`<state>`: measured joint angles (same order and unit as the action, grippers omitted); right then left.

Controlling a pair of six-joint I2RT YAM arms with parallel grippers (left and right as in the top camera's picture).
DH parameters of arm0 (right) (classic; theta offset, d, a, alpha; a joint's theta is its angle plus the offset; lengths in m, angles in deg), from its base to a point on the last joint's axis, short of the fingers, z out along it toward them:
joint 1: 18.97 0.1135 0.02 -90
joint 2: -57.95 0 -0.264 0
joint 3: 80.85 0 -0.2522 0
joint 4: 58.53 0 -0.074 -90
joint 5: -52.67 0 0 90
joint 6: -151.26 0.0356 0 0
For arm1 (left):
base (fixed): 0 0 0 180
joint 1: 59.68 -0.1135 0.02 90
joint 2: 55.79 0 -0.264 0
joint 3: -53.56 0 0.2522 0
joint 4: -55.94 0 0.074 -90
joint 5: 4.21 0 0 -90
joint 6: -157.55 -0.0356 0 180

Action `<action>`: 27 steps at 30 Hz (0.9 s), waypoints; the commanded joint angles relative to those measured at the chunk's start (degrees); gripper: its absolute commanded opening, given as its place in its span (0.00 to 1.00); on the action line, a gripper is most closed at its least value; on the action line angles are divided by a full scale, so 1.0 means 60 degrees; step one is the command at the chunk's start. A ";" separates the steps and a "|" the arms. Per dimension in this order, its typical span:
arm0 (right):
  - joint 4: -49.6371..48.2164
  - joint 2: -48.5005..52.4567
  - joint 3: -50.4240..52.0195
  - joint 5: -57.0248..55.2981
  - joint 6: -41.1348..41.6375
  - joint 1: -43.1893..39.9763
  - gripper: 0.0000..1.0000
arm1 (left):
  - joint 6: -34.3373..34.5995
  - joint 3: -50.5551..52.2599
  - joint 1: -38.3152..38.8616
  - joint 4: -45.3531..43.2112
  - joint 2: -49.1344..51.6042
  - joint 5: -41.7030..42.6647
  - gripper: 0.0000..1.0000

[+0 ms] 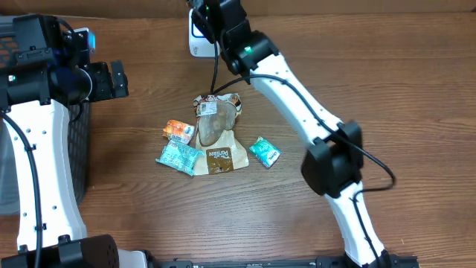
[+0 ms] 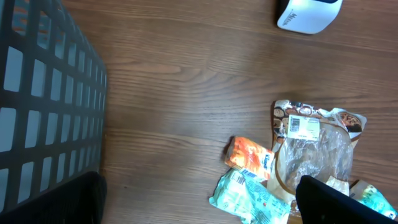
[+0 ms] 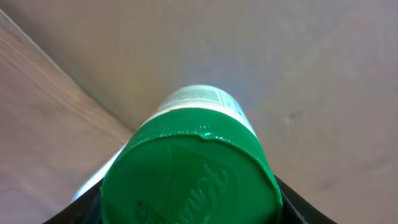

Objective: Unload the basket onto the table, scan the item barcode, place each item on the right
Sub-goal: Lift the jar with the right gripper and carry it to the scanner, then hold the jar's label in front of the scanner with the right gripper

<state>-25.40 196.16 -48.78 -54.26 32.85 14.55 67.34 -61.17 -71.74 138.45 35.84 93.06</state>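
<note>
A bottle with a green cap (image 3: 189,168) and a white label fills the right wrist view, cap toward the camera. My right gripper (image 3: 189,214) is shut on it, a dark finger showing on either side. In the overhead view that gripper (image 1: 206,18) hangs at the back edge of the table, right above the white scanner (image 1: 194,43), and the arm hides the bottle. The scanner (image 2: 308,14) also shows at the top of the left wrist view. My left gripper (image 1: 117,80) stands open and holds nothing at the far left, beside the basket.
A black mesh basket (image 2: 43,93) stands at the left edge. Mid-table lie a brown pouch (image 1: 216,138) with a barcode label, an orange packet (image 1: 178,131), a teal packet (image 1: 178,156) and a small teal packet (image 1: 264,152).
</note>
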 commanded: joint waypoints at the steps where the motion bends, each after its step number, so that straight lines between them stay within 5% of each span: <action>1: -0.0940 0.0535 -0.0328 -0.0299 -0.2641 -0.0073 0.20 | -0.0153 -0.0251 0.0011 0.0000 -0.0022 -0.0036 1.00; 11: -0.3126 0.1774 -0.0328 -0.0025 -0.4033 -0.0277 0.21 | -0.0157 -0.0251 0.0011 0.0000 -0.0022 -0.0036 1.00; 27: -0.2790 0.1847 -0.0328 0.0845 -0.4211 -0.0499 0.20 | -0.0157 -0.0251 0.0011 0.0000 -0.0022 -0.0033 0.99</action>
<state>-41.46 207.70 -48.78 -49.74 7.81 11.40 67.34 -61.20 -71.74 138.45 35.84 93.06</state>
